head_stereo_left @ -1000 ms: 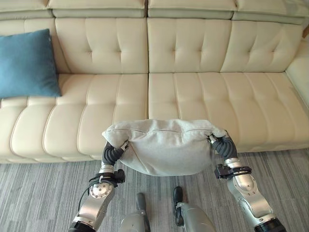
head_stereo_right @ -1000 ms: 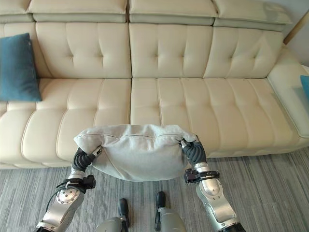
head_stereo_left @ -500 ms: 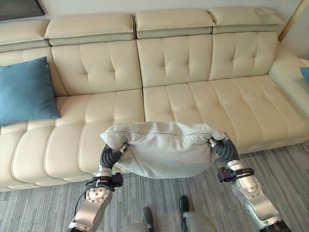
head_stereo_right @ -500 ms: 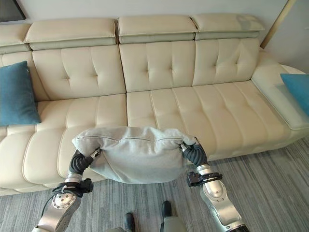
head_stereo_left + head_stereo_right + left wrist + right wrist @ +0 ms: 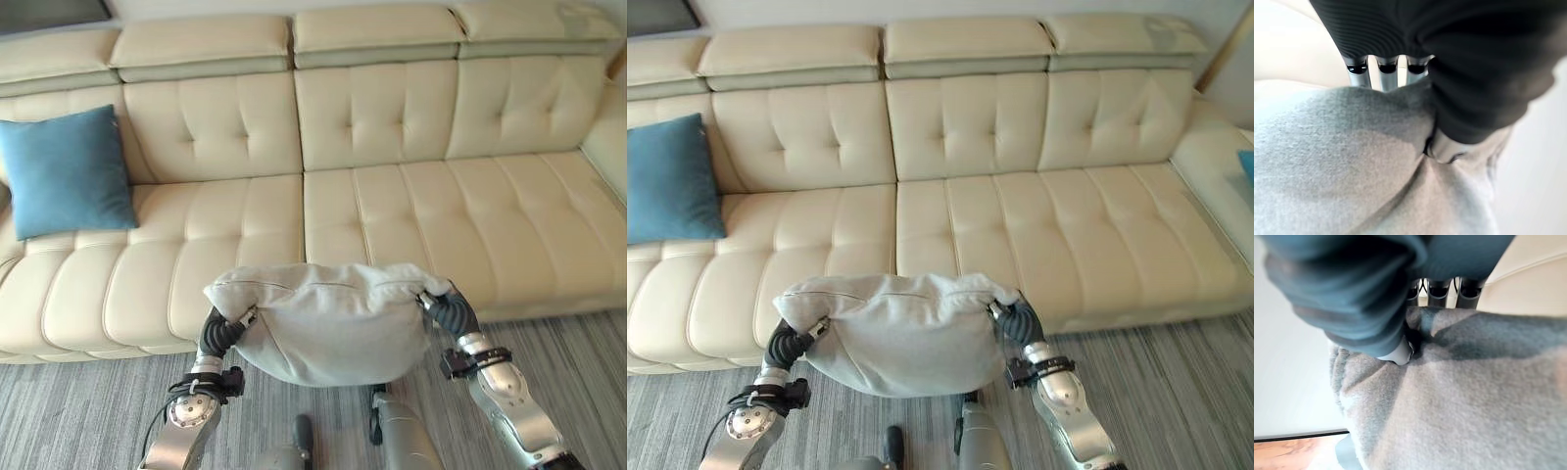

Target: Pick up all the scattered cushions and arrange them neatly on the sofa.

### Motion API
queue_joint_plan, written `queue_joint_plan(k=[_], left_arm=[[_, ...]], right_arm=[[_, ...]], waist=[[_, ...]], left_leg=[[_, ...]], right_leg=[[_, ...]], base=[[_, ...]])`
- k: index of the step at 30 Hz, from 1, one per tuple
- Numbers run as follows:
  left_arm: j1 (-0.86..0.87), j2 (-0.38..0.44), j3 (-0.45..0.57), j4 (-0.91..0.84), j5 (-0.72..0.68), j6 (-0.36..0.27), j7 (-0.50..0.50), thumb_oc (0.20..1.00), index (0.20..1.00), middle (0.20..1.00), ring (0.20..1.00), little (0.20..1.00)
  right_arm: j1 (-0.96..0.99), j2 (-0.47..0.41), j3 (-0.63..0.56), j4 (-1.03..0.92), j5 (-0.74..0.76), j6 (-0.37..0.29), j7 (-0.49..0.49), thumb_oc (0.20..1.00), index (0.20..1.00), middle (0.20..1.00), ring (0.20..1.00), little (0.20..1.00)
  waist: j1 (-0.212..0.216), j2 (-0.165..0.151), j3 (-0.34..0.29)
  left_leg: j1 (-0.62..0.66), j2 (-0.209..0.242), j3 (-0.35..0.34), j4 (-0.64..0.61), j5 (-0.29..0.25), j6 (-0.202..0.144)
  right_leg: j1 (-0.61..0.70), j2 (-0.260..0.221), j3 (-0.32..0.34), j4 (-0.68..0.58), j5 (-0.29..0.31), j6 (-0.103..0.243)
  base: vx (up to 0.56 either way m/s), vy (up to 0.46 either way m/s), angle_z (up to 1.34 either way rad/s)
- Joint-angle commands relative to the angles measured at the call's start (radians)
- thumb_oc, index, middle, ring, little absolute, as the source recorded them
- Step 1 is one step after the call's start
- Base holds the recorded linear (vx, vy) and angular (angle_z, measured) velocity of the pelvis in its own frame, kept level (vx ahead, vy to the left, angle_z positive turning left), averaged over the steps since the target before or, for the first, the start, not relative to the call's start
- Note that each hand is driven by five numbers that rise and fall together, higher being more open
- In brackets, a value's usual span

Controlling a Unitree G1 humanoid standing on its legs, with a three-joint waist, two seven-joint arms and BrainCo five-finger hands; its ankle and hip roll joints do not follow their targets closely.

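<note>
The cream sofa (image 5: 392, 215) carries a blue cushion (image 5: 67, 168) at the robot's far left, standing upright on the seat and leaning against the backrest; the right eye view also catches the edge of a second blue cushion (image 5: 1247, 166) beyond the sofa's right armrest. The grey cushion (image 5: 328, 318) hangs in the air in front of the sofa's front edge, above the grey striped carpet (image 5: 78, 411), held between the two arms and not touching the seat. Its long axis runs left to right, parallel to the sofa front, with its top edge roughly level and its belly sagging downward in a rounded curve. The left robot hand (image 5: 227, 323) grasps the cushion's left end: in the left wrist view its fingers (image 5: 1387, 76) go over the fabric while the thumb presses into the cloth from the other side, bunching it. The right robot hand (image 5: 446, 305) grasps the cushion's right end in the same way, with its fingers (image 5: 1439, 290) over the edge of the grey fabric and the thumb dug into a fold beside them. Both upper corners of the cushion are pulled up where the hands grip, and the seam along the top shows as a thin line between them.
</note>
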Motion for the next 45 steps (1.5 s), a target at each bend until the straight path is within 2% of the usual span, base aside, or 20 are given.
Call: queue_joint_plan(k=[1,4,6,8,10,14,16,18,22,24,25,27,29,32,33,34,35,41,45], left_arm=[[-0.082,0.0,0.002,-0.109,0.013,-0.089,-0.041,0.2,0.2,0.2,0.2,0.2],[-0.072,-0.007,-0.004,-0.105,-0.01,-0.083,-0.067,0.2,0.2,0.2,0.2,0.2],[-0.078,-0.006,-0.004,-0.1,-0.005,-0.072,-0.071,0.2,0.2,0.2,0.2,0.2],[-0.073,-0.002,0.001,-0.105,0.0,-0.067,-0.075,0.2,0.2,0.2,0.2,0.2],[-0.072,0.001,0.008,-0.102,-0.001,-0.063,-0.083,0.2,0.2,0.2,0.2,0.2],[-0.069,0.0,0.008,-0.103,-0.007,-0.057,-0.086,0.2,0.2,0.2,0.2,0.2],[-0.068,0.0,0.006,-0.104,-0.008,-0.056,-0.089,0.2,0.2,0.2,0.2,0.2],[-0.063,-0.001,-0.003,-0.105,0.002,-0.053,-0.091,0.2,0.2,0.2,0.2,0.2],[-0.068,0.007,-0.001,-0.104,0.005,-0.049,-0.089,0.2,0.2,0.2,0.2,0.2],[-0.08,0.021,0.015,-0.104,0.012,-0.051,-0.077,0.2,0.2,0.2,0.2,0.2],[-0.08,0.021,0.016,-0.103,0.012,-0.051,-0.077,0.2,0.2,0.2,0.2,0.2],[-0.085,0.034,0.032,-0.103,0.018,-0.056,-0.063,0.2,0.2,0.2,0.2,0.2],[-0.083,0.044,0.056,-0.1,0.033,-0.063,-0.049,0.2,0.2,0.2,0.2,0.2],[-0.081,0.04,0.067,-0.096,0.041,-0.07,-0.046,0.2,0.2,0.2,0.2,0.2],[-0.087,0.037,0.071,-0.095,0.035,-0.076,-0.041,0.2,0.2,0.2,0.2,0.2],[-0.085,0.035,0.082,-0.101,0.034,-0.08,-0.036,0.2,0.2,0.2,0.2,0.2],[-0.09,0.026,0.074,-0.099,0.038,-0.083,-0.034,0.2,0.2,0.2,0.2,0.2],[-0.162,0.01,0.07,-0.072,0.027,-0.104,0.025,0.2,0.2,0.2,0.2,0.2],[-0.273,0.018,0.055,-0.028,0.048,-0.11,0.101,0.2,0.2,0.2,0.2,0.2]], right_arm=[[-0.045,0.014,-0.05,-0.107,0.014,-0.089,0.025,0.2,0.2,0.2,0.2,0.2],[-0.024,-0.006,-0.076,-0.116,0.018,-0.08,0.023,0.2,0.2,0.2,0.2,0.2],[-0.032,-0.01,-0.078,-0.111,0.006,-0.074,0.013,0.2,0.2,0.2,0.2,0.2],[-0.031,-0.01,-0.082,-0.109,0.001,-0.072,0.01,0.2,0.2,0.2,0.2,0.2],[-0.019,-0.003,-0.094,-0.097,0.002,-0.067,0.005,0.2,0.2,0.2,0.2,0.2],[0.006,0.014,-0.109,-0.088,0.006,-0.063,-0.001,0.2,0.2,0.2,0.2,0.2],[0.012,0.017,-0.112,-0.088,-0.001,-0.061,-0.002,0.2,0.2,0.2,0.2,0.2],[0.022,0.027,-0.114,-0.091,-0.02,-0.057,-0.002,0.2,0.2,0.2,0.2,0.2],[0.007,0.04,-0.11,-0.089,-0.034,-0.052,-0.003,0.2,0.2,0.2,0.2,0.2],[-0.024,0.054,-0.094,-0.09,-0.048,-0.056,-0.003,0.2,0.2,0.2,0.2,0.2],[-0.025,0.054,-0.093,-0.089,-0.049,-0.056,-0.003,0.2,0.2,0.2,0.2,0.2],[-0.054,0.062,-0.076,-0.087,-0.055,-0.056,-0.005,0.2,0.2,0.2,0.2,0.2],[-0.086,0.084,-0.052,-0.081,-0.049,-0.061,0.001,0.2,0.2,0.2,0.2,0.2],[-0.101,0.081,-0.047,-0.082,-0.049,-0.067,0.008,0.2,0.2,0.2,0.2,0.2],[-0.122,0.075,-0.035,-0.081,-0.04,-0.069,0.01,0.2,0.2,0.2,0.2,0.2],[-0.134,0.076,-0.035,-0.086,-0.046,-0.075,0.004,0.2,0.2,0.2,0.2,0.2],[-0.15,0.075,-0.025,-0.092,-0.052,-0.081,-0.003,0.2,0.2,0.2,0.2,0.2],[-0.27,0.081,0.015,-0.073,-0.026,-0.094,-0.045,0.2,0.2,0.2,0.2,0.2],[-0.394,0.095,0.052,-0.029,-0.03,-0.096,-0.099,0.2,0.2,0.2,0.2,0.2]], waist=[[-0.027,-0.003,-0.047],[-0.032,-0.006,-0.057],[-0.012,-0.03,-0.055],[-0.001,-0.042,-0.054],[0.01,-0.046,-0.05],[0.011,-0.054,-0.05],[0.011,-0.051,-0.054],[0.006,-0.044,-0.069],[0.011,-0.045,-0.075],[0.019,-0.04,-0.068],[0.02,-0.041,-0.067],[0.027,-0.04,-0.05],[0.042,-0.034,-0.035],[0.039,-0.032,-0.033],[0.036,-0.04,-0.028],[0.041,-0.041,-0.03],[0.045,-0.048,-0.037],[0.061,-0.037,-0.082],[0.065,-0.032,-0.076]], left_leg=[[0.073,-0.07,0.006,0.149,-0.098,-0.044],[0.019,-0.014,0.05,0.281,-0.027,-0.073],[-0.073,-0.037,0.03,0.252,-0.072,-0.046],[-0.117,-0.048,0.018,0.21,-0.071,-0.039],[-0.158,-0.032,0.016,0.145,-0.01,-0.048],[-0.185,-0.001,0.066,0.129,0.037,-0.051],[-0.17,0.005,0.084,0.109,0.041,-0.049],[-0.116,0.0,0.093,0.056,0.043,-0.037],[-0.084,-0.017,0.098,0.037,0.033,-0.019],[-0.062,-0.023,0.119,0.03,0.013,0.005],[-0.063,-0.024,0.121,0.03,0.013,0.005],[-0.057,-0.025,0.137,0.039,0.002,0.022],[-0.042,-0.022,0.155,0.038,-0.011,0.028],[-0.029,-0.029,0.141,0.03,-0.016,0.024],[-0.019,-0.044,0.119,0.033,-0.028,0.02],[-0.025,-0.044,0.111,0.039,-0.03,0.019],[-0.02,-0.053,0.099,0.043,-0.039,0.015],[-0.019,-0.049,0.091,-0.001,-0.022,-0.003],[-0.018,-0.042,0.088,-0.027,-0.008,-0.014]], right_leg=[[0.051,0.011,-0.047,-0.027,-0.025,0.007],[0.15,0.029,-0.077,-0.086,-0.064,-0.027],[0.18,0.023,-0.056,-0.11,-0.082,-0.031],[0.198,0.024,-0.044,-0.115,-0.087,-0.029],[0.23,0.033,-0.03,-0.13,-0.096,-0.032],[0.259,0.033,-0.033,-0.122,-0.118,-0.038],[0.264,0.037,-0.033,-0.116,-0.126,-0.04],[0.286,0.04,-0.033,-0.088,-0.151,-0.037],[0.292,0.029,-0.018,-0.038,-0.169,-0.027],[0.248,0.007,-0.018,0.077,-0.164,-0.004],[0.244,0.006,-0.015,0.082,-0.167,-0.003],[0.195,-0.009,-0.01,0.177,-0.137,0.02],[0.129,-0.03,-0.044,0.24,-0.121,0.031],[0.104,-0.013,-0.051,0.187,-0.124,0.022],[0.11,0.003,-0.051,0.075,-0.118,0.011],[0.112,-0.005,-0.047,0.059,-0.108,0.015],[0.151,0.009,-0.032,-0.009,-0.109,0.001],[0.203,0.024,-0.066,-0.122,-0.079,-0.012],[0.21,0.033,-0.076,-0.168,-0.069,-0.017]], base=[[0.24,-0.25,0.23],[0.23,-0.24,0.67],[0.2,-0.168,0.27],[0.11,-0.057,-0.15],[0.1,0.001,-0.46],[0.12,0.054,-0.11],[0.14,0.105,-0.09],[0.22,0.163,-0.11],[0.14,0.15,-0.06],[0.09,0.2,-0.03],[0.02,0.102,-0.16],[0.0,0.093,-0.23],[0.02,0.075,-0.35],[0.08,-0.013,-0.28],[0.11,-0.088,0.07],[0.21,-0.148,0.52],[0.14,-0.124,0.61],[0.12,-0.084,0.32],[0.04,-0.056,0.1]])
